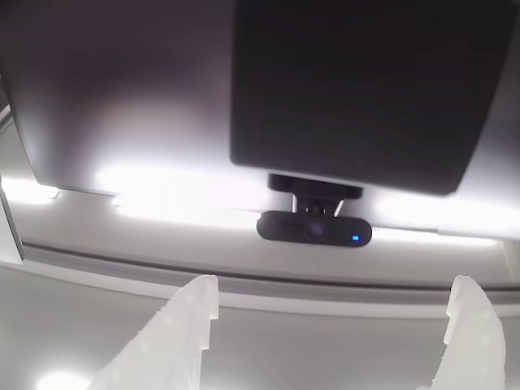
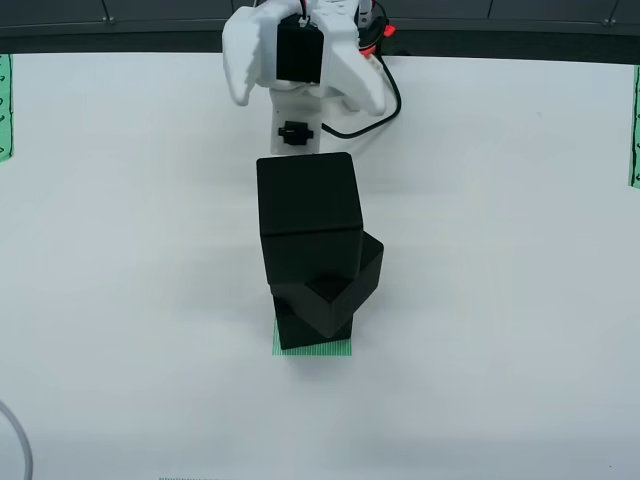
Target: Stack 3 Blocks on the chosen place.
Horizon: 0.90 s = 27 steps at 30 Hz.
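Note:
Three black blocks stand in a stack in the overhead view. The top block (image 2: 308, 195) sits square, the middle block (image 2: 340, 280) is turned at an angle, and the bottom block (image 2: 305, 330) rests on the chosen place (image 2: 314, 349), a green striped patch whose front edge peeks out. The white arm (image 2: 300, 60) is folded back at the table's far edge, well away from the stack. In the gripper-mounted view my gripper (image 1: 337, 296) is open, its two white fingers (image 1: 191, 325) wide apart with nothing between them, and it points up and away from the table.
Narrow green striped strips lie at the left edge (image 2: 5, 105) and right edge (image 2: 634, 130) of the white table (image 2: 500, 300). A black cable (image 2: 385, 95) loops by the arm's base. A big black panel (image 1: 366, 89) and a small webcam (image 1: 315, 229) face the gripper-mounted camera.

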### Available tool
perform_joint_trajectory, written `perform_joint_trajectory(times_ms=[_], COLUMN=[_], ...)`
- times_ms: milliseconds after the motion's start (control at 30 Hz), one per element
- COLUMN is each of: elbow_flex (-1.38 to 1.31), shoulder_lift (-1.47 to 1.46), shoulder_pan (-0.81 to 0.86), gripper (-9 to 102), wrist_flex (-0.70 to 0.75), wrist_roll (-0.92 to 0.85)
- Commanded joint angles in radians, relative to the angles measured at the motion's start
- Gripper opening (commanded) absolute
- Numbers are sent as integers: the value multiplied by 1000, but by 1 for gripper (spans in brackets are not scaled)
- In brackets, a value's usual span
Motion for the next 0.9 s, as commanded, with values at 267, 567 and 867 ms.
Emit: perform_joint_trajectory(times_ms=[267, 567, 867], elbow_flex=[67, 67, 66], shoulder_lift=[357, 512, 635], shoulder_pan=[-61, -49, -32], gripper=[16, 1, 0], wrist_flex=[181, 299, 540], wrist_roll=[256, 558, 928])
